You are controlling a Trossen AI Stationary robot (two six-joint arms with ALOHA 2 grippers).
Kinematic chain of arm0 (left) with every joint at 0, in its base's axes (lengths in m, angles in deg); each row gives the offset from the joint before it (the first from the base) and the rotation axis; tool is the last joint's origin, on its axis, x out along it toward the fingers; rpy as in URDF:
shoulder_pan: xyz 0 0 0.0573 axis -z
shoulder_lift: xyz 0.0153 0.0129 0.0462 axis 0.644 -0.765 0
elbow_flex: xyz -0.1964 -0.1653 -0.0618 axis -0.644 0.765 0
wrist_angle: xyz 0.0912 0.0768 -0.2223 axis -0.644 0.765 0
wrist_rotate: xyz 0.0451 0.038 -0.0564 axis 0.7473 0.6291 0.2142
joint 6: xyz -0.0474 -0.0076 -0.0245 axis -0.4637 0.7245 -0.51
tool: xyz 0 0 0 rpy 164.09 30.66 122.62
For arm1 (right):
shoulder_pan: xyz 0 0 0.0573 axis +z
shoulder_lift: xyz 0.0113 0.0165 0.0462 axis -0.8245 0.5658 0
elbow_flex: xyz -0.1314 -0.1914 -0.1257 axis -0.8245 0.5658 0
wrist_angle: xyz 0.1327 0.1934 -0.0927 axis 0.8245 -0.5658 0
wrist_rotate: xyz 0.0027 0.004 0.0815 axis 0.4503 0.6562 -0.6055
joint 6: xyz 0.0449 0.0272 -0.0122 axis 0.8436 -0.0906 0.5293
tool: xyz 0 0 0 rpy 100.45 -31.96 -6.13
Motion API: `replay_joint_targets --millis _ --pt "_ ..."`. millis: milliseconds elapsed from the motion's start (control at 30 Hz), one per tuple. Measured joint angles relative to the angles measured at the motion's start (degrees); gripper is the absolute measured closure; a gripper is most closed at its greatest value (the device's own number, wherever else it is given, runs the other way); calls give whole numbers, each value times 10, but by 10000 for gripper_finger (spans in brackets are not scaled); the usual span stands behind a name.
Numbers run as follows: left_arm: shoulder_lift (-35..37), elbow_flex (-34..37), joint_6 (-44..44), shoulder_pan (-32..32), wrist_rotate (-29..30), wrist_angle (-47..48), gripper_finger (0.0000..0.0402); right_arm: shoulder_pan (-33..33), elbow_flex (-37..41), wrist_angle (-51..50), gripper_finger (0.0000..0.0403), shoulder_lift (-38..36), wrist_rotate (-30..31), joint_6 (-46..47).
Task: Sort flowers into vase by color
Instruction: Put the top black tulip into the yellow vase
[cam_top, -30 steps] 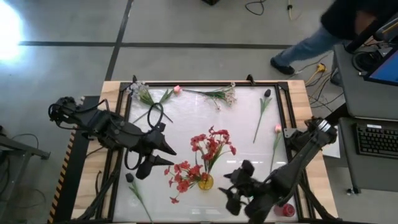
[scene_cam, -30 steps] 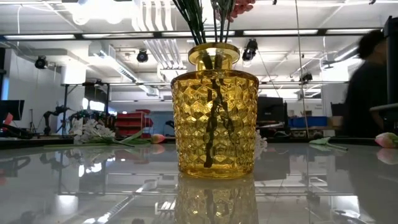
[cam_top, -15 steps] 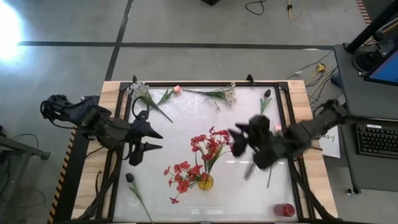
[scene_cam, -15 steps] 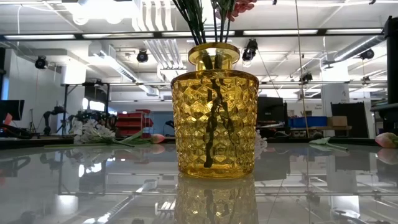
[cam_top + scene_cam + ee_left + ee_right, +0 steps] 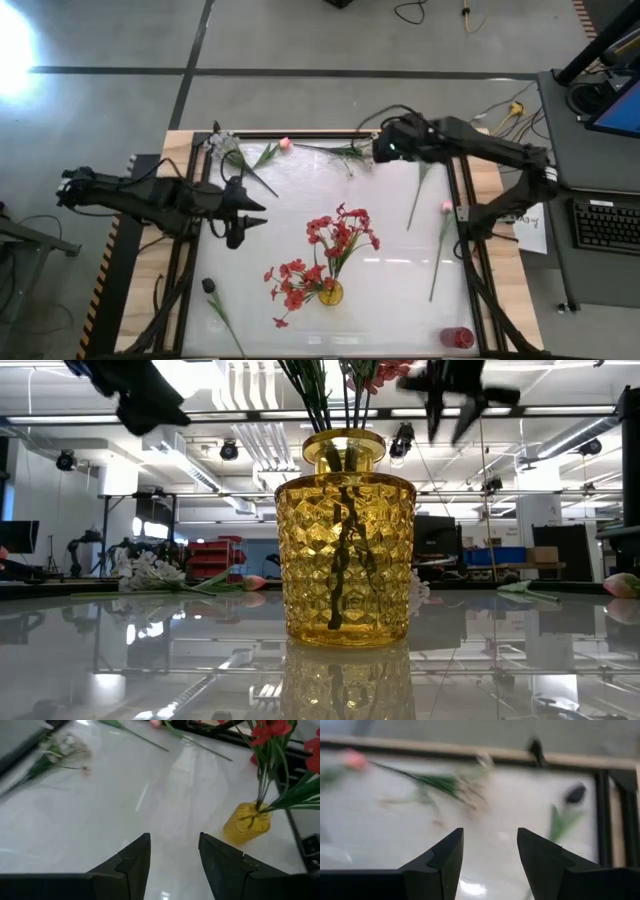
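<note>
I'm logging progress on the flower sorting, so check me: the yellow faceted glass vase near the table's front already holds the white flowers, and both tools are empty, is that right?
Not quite. The yellow faceted glass vase holds red blossom flowers, not white ones, as the high view shows. The white-bloom sprays lie on the table near its far edge. The rest stands: the left tool and right tool are both empty.
</note>
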State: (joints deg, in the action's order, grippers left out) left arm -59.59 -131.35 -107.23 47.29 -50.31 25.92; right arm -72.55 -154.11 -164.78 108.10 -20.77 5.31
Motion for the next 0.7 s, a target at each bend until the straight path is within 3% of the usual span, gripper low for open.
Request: replay_joint_targets --millis 100,267,500,700 --pt "-3 29 6 -53 -52 -45 245 -58 66 0 224 -2 -23 -16" --pt "-21 46 42 -127 -62 -31 245 -119 187 21 212 -18 -30 -12" --pt "-52 52 96 -201 -76 -31 245 -142 333 137 192 -23 -52 44" --pt "-107 20 125 -256 -80 -33 245 -161 452 273 198 -16 -6 101"
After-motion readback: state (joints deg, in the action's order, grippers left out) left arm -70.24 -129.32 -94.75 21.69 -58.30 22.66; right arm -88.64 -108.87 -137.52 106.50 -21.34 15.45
